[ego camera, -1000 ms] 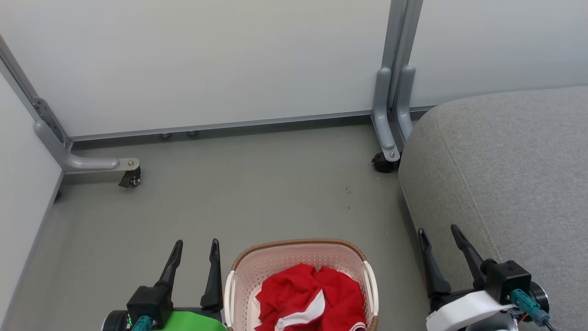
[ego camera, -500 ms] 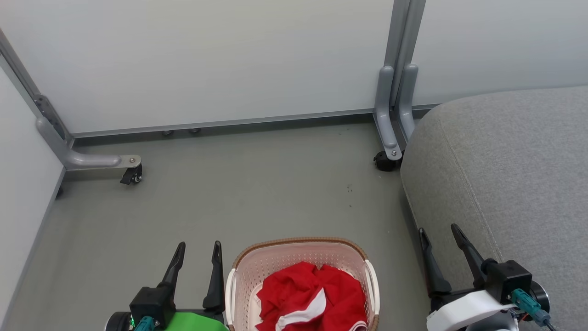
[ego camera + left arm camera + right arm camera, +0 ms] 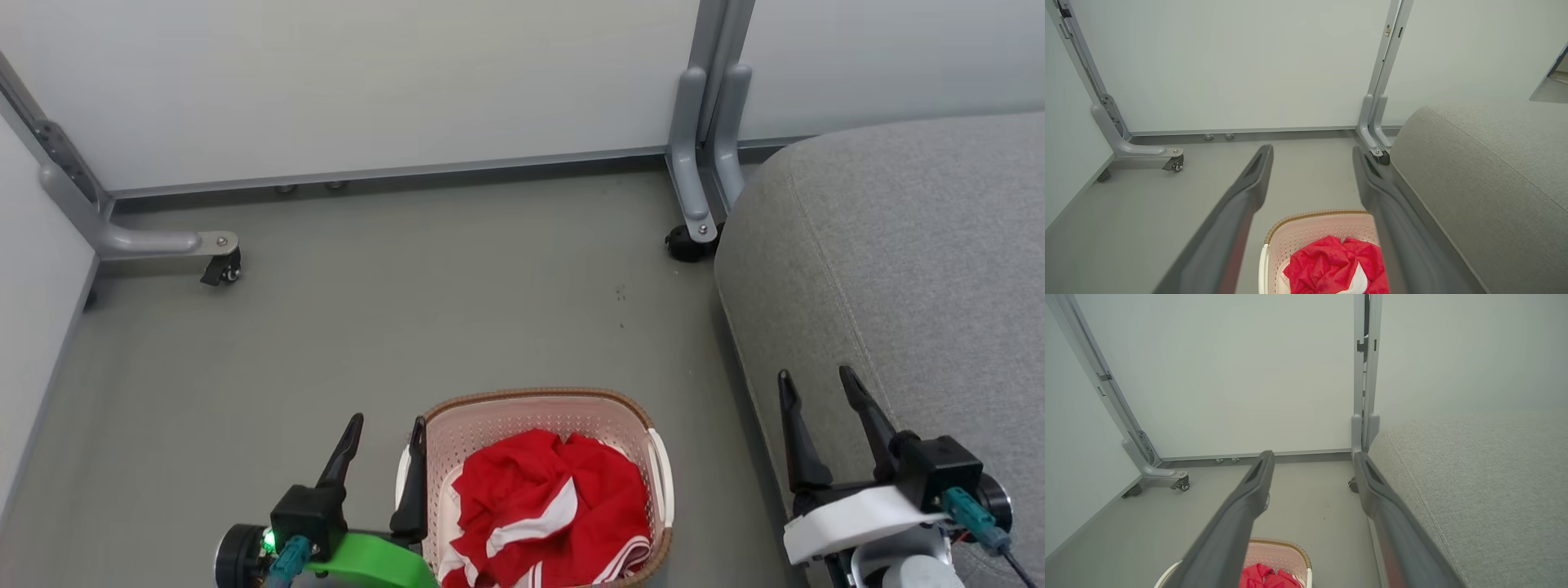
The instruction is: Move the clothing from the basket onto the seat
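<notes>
Red clothing (image 3: pixel 543 510) still in the basket (image 3: pixel 531 395)
Whole view had tilted down; left gripper (image 3: pixel 388 418), fingers apart, had edged to the basket's 9 o'clock rim; right gripper (image 3: pixel 814 371), also spread, hung at 3 o'clock beside the seat (image 3: pixel 898 245).

Bright red clothing (image 3: pixel 539 506), cream basket (image 3: pixel 506 425), grey seat (image 3: pixel 914 245).
The clothing carries white stripes. The basket is cream-white, dotted with holes, with a brown woven-look rim. The seat is light grey fabric, the floor (image 3: pixel 408 310) dull grey-green, the wall panels (image 3: pixel 367 82) pale grey-white. The left gripper (image 3: pixel 389 419) has black fingers (image 3: pixel 343 453) and a green cover (image 3: pixel 371 563); the right gripper (image 3: pixel 815 371) has a white cover (image 3: pixel 849 523).
</notes>
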